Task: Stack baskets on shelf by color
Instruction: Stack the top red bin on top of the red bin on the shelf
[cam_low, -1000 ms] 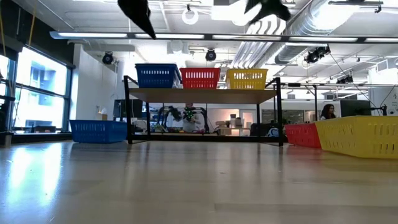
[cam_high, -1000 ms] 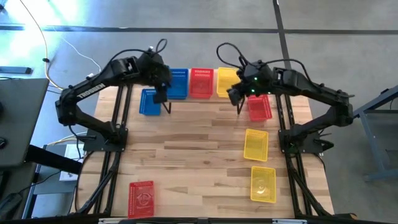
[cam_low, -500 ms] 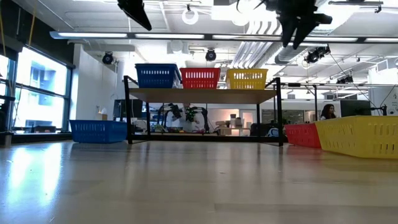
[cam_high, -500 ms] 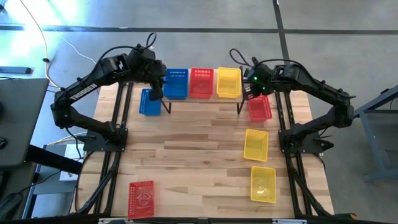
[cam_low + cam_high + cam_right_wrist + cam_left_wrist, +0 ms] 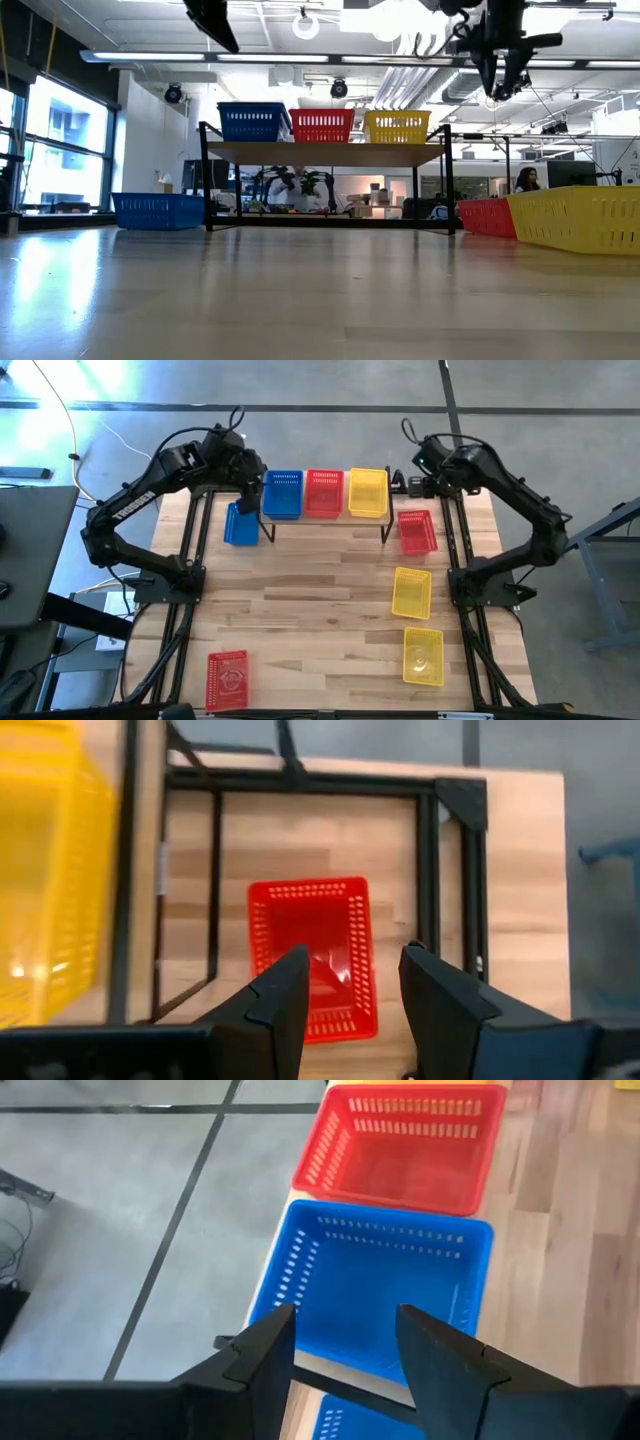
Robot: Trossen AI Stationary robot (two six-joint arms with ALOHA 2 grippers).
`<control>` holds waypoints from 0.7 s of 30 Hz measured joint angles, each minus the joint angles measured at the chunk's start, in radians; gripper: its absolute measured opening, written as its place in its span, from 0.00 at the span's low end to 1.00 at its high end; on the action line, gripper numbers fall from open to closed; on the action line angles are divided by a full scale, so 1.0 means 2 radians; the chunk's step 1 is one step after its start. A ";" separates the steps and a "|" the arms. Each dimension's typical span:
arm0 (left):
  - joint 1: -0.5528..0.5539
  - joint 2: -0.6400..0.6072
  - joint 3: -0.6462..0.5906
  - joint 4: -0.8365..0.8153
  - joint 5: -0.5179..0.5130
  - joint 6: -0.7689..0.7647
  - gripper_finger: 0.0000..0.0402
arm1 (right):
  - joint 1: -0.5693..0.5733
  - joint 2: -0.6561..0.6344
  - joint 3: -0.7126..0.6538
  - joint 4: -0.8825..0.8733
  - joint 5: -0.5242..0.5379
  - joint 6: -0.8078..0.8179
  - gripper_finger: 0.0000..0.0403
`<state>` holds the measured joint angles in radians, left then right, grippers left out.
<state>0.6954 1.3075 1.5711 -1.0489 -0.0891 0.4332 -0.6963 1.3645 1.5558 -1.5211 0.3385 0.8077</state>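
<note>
**Both arms up over the shelf ends, nothing held**

Shelf (image 5: 325, 520) at the bench's far edge carries one blue (image 5: 283, 493), one red (image 5: 324, 492), one yellow basket (image 5: 368, 491). That's your colour order. Left gripper (image 5: 340, 1365) hangs over the blue one, jaws apart, empty; spare blue basket (image 5: 240, 525) sits beside the shelf's left end. Right gripper (image 5: 352, 990), jaws apart, looks down on the red basket (image 5: 312, 955) by the right end, prob. your next pick.

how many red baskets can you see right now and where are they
3. One red basket sits mid-shelf between blue and yellow, one lies on the table right of the shelf, one at the table's front left. Stacked ones could hide.
</note>
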 joint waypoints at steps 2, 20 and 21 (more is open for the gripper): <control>0.004 0.000 0.000 0.000 0.000 0.002 0.41 | -0.018 0.011 0.000 -0.005 -0.014 -0.004 0.35; 0.028 0.000 0.000 0.000 0.001 0.008 0.41 | -0.111 0.081 -0.128 0.065 -0.108 -0.081 0.35; 0.029 0.000 0.000 0.000 0.000 0.008 0.40 | -0.112 0.081 -0.141 0.073 -0.109 -0.081 0.35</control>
<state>0.7536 1.3083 1.5711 -1.0496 -0.0881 0.4484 -0.9209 1.5261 1.2742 -1.3744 0.1201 0.6462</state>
